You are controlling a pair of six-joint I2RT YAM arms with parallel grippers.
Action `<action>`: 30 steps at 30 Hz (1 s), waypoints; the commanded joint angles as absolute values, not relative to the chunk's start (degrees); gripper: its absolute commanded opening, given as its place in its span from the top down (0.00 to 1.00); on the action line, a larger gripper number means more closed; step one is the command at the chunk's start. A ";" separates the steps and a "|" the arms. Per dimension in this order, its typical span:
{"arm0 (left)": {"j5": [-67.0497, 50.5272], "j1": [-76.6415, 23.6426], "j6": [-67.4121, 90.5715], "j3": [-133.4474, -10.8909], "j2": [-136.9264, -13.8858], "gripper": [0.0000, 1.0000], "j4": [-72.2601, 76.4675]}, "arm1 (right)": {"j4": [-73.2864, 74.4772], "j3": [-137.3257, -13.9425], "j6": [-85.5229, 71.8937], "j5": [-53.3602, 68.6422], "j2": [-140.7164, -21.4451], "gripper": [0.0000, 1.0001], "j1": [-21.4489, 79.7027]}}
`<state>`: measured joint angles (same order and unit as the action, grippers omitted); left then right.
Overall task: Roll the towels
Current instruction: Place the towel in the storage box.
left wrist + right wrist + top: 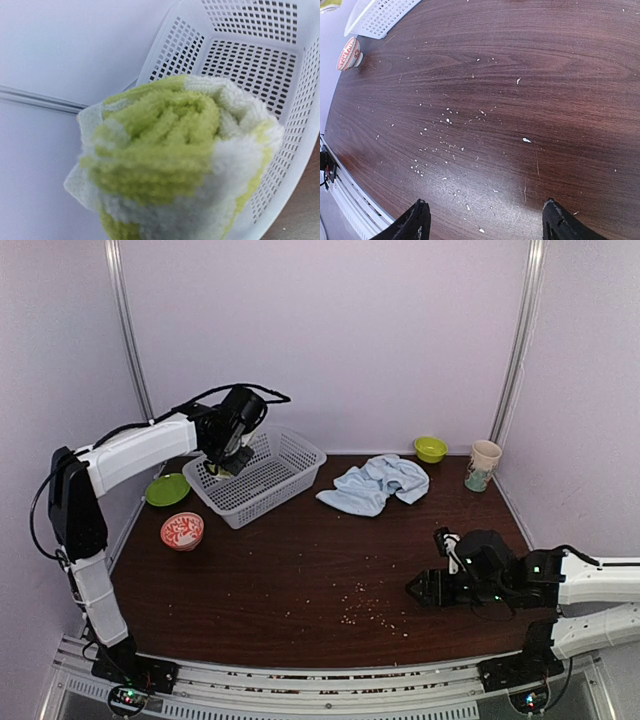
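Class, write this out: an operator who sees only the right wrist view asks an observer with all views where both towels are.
Operator: Where is the lime-green towel?
Observer: The lime-green towel is rolled and clamped in the left gripper, above the white basket.
Operator: And the blue towel?
Observer: The blue towel lies crumpled and unrolled on the table, back right, near the green bowl.

The light is soft and even, from above, and shadows are weak. The dark brown wooden bench (520, 75) carries a broad dull glare in the right wrist view, whose edges bend. In the left wrist view the rolled lime-green and white terry towel (170, 150) is slightly blurred, the white plastic mesh basket (260, 60) sharper.
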<state>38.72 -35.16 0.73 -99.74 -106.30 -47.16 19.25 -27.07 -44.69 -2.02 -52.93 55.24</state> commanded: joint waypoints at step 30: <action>16.15 -25.84 -19.39 -113.76 -129.24 1.00 -57.12 | 15.95 -31.48 -45.45 0.97 -64.84 0.24 54.95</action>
<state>17.63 -26.76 -18.37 -112.64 -127.72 -55.83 16.86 -29.82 -45.36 1.13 -64.03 55.22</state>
